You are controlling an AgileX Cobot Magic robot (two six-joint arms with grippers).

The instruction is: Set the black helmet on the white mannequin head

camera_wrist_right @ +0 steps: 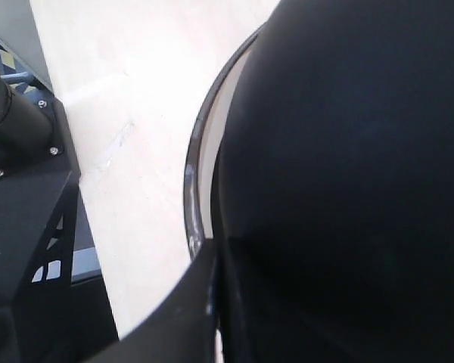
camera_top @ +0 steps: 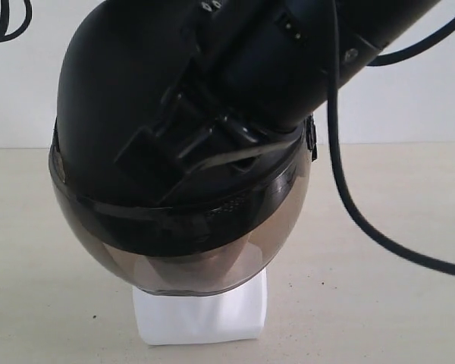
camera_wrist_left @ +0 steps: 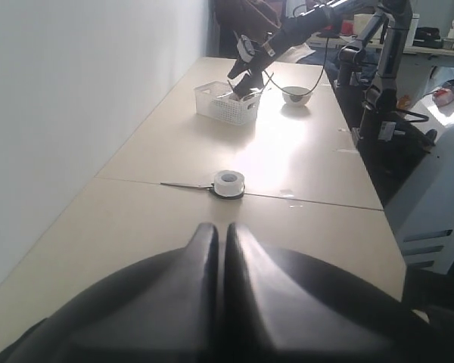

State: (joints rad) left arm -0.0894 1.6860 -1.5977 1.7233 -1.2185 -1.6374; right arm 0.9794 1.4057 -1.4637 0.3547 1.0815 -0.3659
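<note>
Right tool (camera_top: 159,167) rests against black helmet (camera_top: 91,98).

The pale beige worktop (camera_top: 394,227) is occupied by the white mannequin head (camera_top: 201,318), stood on its base; a tape roll (camera_wrist_left: 228,182), a white basket (camera_wrist_left: 225,102) and a bowl (camera_wrist_left: 296,95) are seen farther along.

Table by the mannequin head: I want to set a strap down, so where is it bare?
Bare table lies left of the white mannequin head, and another patch lies right of it, beneath the hanging cable. Above its base it is crowded: the black helmet and the right hand fill that space.
</note>
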